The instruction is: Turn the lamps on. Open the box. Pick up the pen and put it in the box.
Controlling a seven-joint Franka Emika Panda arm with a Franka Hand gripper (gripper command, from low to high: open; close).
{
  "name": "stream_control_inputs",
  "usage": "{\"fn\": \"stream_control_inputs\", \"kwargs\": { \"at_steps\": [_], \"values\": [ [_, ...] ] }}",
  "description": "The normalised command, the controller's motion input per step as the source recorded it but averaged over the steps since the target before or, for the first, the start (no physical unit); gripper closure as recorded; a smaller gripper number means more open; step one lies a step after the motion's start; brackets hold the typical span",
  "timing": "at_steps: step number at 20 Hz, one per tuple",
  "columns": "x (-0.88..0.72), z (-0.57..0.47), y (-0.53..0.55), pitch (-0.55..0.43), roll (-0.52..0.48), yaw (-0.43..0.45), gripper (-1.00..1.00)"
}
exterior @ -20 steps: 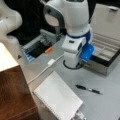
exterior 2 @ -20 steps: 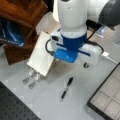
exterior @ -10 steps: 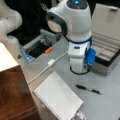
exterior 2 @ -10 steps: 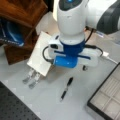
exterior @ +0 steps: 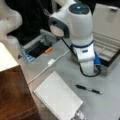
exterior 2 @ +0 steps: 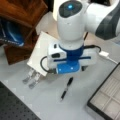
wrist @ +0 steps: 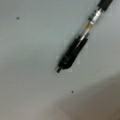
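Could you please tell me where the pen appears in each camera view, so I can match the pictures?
Front view: the pen lies on the grey table at lower right, right of the notebook.
Front view: the pen lies at bottom centre, below the arm's blue wrist.
Wrist view: the pen runs diagonally from upper right towards centre.
Shared landmark: the notebook, in both front views.

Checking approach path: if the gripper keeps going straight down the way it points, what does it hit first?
Probably the pen, lying on the grey table right under the wrist camera. The gripper's fingers aren't visible, so exact alignment is unclear.
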Motion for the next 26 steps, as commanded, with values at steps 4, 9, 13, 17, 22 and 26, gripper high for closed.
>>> {"fn": "stream_control_inputs", "kwargs": {
  "at_steps": [4, 9, 13, 17, 22, 26],
  "values": [
    [0.36, -0.04, 0.07, 0.060, -0.058, 0.529, -1.00],
    [0.26, -0.05, 0.03, 0.078, -0.024, 0.344, -1.00],
    [0.13, -0.09, 0.00, 0.073, -0.051, 0.086, -1.00],
    [0.05, -0.12, 0.00, 0.104, -0.035, -0.080, -1.00],
    [0.03, -0.16, 0.00, 0.064, -0.025, -0.152, -1.00],
    [0.07, -0.15, -0.02, -0.022, -0.043, -0.085, -1.00]
  ]
}}
